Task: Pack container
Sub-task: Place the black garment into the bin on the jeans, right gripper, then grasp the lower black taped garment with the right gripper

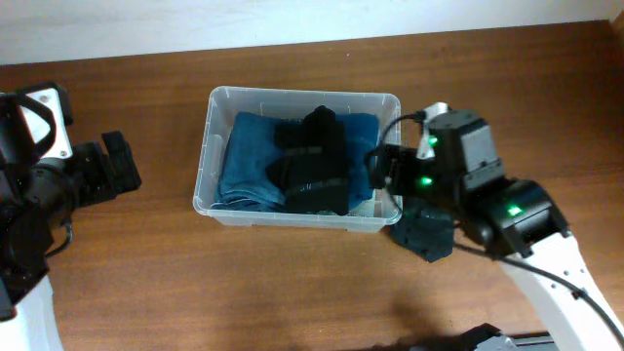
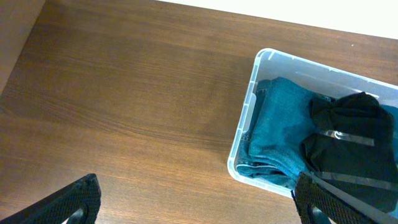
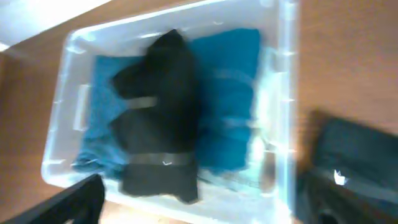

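I'm holding left gripper (image 2: pixel 196 194) and right gripper (image 3: pixel 198 198) wide; the container (image 1: pixel 302 93) by the desk's far edge seems light, slick: I'm favouring its rim

Garment (image 1: pixel 317 161) on towel (image 1: pixel 249 156) in container (image 1: pixel 302 94) (second garment (image 1: pixel 425 235) just outside)

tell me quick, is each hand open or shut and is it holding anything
left hand: open, holding nothing
right hand: open, holding nothing, though its view is blurred

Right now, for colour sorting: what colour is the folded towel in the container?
The folded towel is teal blue, clearest in the left wrist view.
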Tool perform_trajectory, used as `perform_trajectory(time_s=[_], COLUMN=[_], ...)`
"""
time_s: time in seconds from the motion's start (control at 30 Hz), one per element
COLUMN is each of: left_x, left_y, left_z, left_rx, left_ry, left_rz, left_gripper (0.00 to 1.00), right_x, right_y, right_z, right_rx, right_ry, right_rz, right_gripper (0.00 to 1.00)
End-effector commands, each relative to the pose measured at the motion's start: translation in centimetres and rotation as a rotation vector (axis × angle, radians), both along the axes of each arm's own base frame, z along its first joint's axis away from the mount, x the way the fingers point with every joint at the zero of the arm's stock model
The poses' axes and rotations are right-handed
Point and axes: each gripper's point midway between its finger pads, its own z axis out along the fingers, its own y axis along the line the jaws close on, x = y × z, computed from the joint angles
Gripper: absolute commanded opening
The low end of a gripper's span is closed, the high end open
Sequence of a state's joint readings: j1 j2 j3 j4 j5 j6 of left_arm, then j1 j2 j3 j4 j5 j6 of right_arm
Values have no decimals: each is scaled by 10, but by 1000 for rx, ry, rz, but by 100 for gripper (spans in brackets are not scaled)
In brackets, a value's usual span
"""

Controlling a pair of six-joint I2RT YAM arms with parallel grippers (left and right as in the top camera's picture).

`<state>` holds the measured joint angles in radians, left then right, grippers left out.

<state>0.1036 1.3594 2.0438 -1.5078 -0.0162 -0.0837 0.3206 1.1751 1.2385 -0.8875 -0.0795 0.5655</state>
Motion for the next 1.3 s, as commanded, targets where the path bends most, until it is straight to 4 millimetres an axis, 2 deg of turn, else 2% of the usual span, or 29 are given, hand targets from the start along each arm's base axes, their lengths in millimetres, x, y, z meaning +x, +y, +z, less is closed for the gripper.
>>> perform_trajectory(time_s=[0.0,0.17,0.27,0.37,0.5,0.57,0.67,0.83,0.97,1.13,1.27], left_x=[-1,-1,-1,-1,-1,-1,-1,-1,-1,-1,-1], left_y=[3,3,3,3,3,3,3,3,3,3,3], left_z=[1,1,1,1,0,1,1,1,1,1,1], left_rx=[6,6,6,6,6,6,6,6,6,6,6], left_ry=[-1,-1,-1,-1,-1,-1,-1,-1,-1,-1,-1], left_rz=[13,12,12,12,12,12,12,12,12,12,12], left_gripper=[99,99,99,100,99,99,100,99,99,99,99], right_x=[-3,-20,-36,-54,-71,-72,-63,-68,-67,-66,-67], right_y=[-47,-113,-161,-189,-205,-200,-177,-162,-148,-129,-123], right_z=[-13,-32,-45,-64,-106,-131,-156,-205,-224,-240,-247], right_rx=[29,93,73,80,122,177,288,342,355,326,252], right_ry=[108,247,312,394,516,546,527,587,572,579,596], right_rz=[-167,-344,-453,-527,-593,-566,-428,-390,-301,-213,-177], right_gripper=[98,98,98,98,98,98,98,100,92,80,59])
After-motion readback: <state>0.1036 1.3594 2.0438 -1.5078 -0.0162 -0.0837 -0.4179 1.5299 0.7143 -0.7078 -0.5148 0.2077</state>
